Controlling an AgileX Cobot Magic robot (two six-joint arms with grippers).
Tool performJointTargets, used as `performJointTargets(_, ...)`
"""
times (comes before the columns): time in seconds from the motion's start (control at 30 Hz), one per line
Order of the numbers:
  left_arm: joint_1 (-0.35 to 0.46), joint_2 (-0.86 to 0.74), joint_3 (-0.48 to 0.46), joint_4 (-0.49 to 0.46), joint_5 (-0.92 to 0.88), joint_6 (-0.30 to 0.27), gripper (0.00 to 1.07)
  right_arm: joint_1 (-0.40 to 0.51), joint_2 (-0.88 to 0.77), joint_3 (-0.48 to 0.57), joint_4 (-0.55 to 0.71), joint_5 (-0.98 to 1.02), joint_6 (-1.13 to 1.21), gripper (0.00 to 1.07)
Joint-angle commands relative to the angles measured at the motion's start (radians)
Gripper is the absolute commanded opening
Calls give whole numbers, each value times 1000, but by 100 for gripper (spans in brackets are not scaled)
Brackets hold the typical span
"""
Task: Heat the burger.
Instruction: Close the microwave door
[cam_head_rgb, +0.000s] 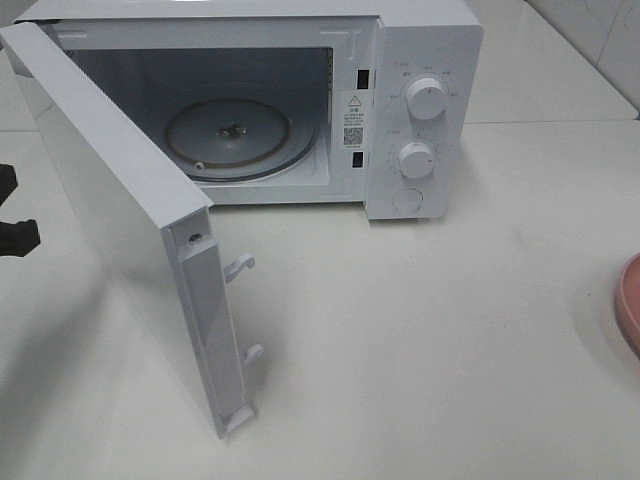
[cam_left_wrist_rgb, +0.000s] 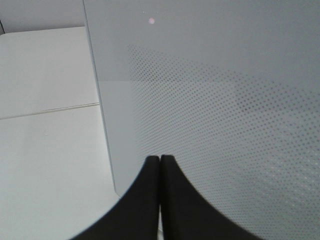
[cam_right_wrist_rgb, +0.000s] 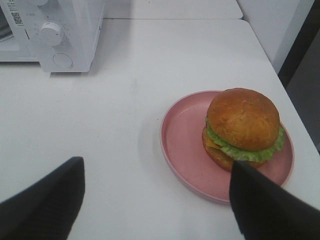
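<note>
The burger (cam_right_wrist_rgb: 243, 125), with a golden-brown bun and green lettuce, sits on a pink plate (cam_right_wrist_rgb: 182, 145) at the right side of the white table. My right gripper (cam_right_wrist_rgb: 157, 167) hovers open just short of the plate, one dark finger on each side, touching nothing. In the exterior high view only the plate's rim (cam_head_rgb: 630, 305) shows at the right edge, and the burger is out of view. The white microwave (cam_head_rgb: 420, 110) stands at the back, its door (cam_head_rgb: 110, 220) swung wide open. My left gripper (cam_left_wrist_rgb: 160, 165) is shut and empty, close to the door's dotted outer face (cam_left_wrist_rgb: 215, 100).
Inside the microwave lies an empty glass turntable (cam_head_rgb: 235, 135). Two knobs (cam_head_rgb: 427, 98) and a round button (cam_head_rgb: 408, 200) sit on its front panel. A dark part of the left arm (cam_head_rgb: 15, 235) shows at the left edge. The table's edge runs right of the plate.
</note>
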Motion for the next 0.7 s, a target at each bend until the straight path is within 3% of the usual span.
performJointTargets(0.03,-45,18,-10,-44,-41,7,0,-3,-26,2,4,-5,-13,76)
performJointTargets(0.17,-122,74,-10,-136,-76,22,0,-3,-26,2,4,-5,-13,76)
performJointTargets(0.7,-286,201,-94,-194,-106,22,0,-3,-26,2,4,-5,-13,76)
